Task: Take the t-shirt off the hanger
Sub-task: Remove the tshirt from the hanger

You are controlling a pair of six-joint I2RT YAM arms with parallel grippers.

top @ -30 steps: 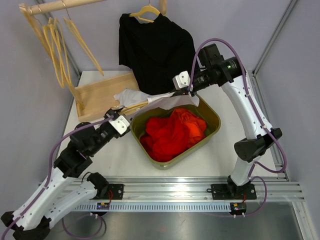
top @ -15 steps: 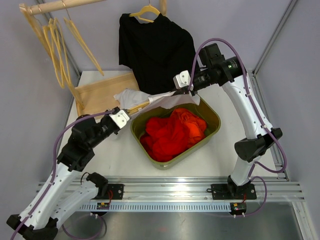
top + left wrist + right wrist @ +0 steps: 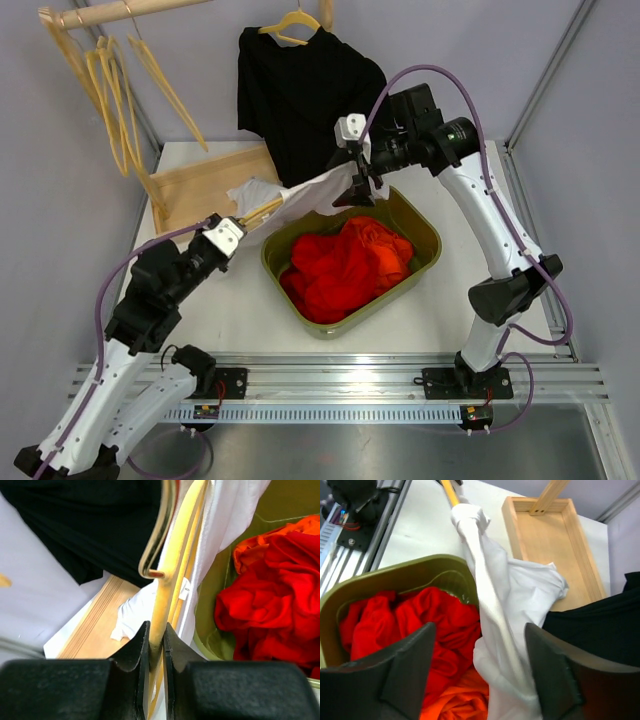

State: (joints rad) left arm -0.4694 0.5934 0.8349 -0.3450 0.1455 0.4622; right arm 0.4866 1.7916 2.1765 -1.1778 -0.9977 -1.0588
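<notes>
- Two containers sit on the desk [image 3: 240, 310]: a green bin [image 3: 425, 228] heaped with red clothes [image 3: 345, 265], and a shallow wooden tray [image 3: 200, 190] just beside it at the back left.
- The white t-shirt [image 3: 295, 198] is still on its hanger [image 3: 262, 208]. It stretches in a tilted line above the back rim of the bin, and one fold overlaps the near corner of the tray.
- Only the top view shows the black t-shirt [image 3: 310, 100] hanging whole at the back, and the spare hangers [image 3: 115, 100] on the rail at the far left.
- The left wrist view alone shows the hanger's metal hook [image 3: 160, 535] and a small label inside the white cloth. The bin and red clothes lie to the right there.
- The right wrist view looks down the length of the shirt to its bunched end, where the bare wooden tip of the hanger pokes out.
- The left hand [image 3: 238, 216] reaches up and right from its base, with its fingers [image 3: 142, 652] pressed together on the wooden bar of the hanger.
- The right hand [image 3: 357, 185] arches over the back of the bin, pointing down and left. Its fingers [image 3: 405, 675] are spread wide, and white cloth shows between them; whether they touch it cannot be told.
</notes>
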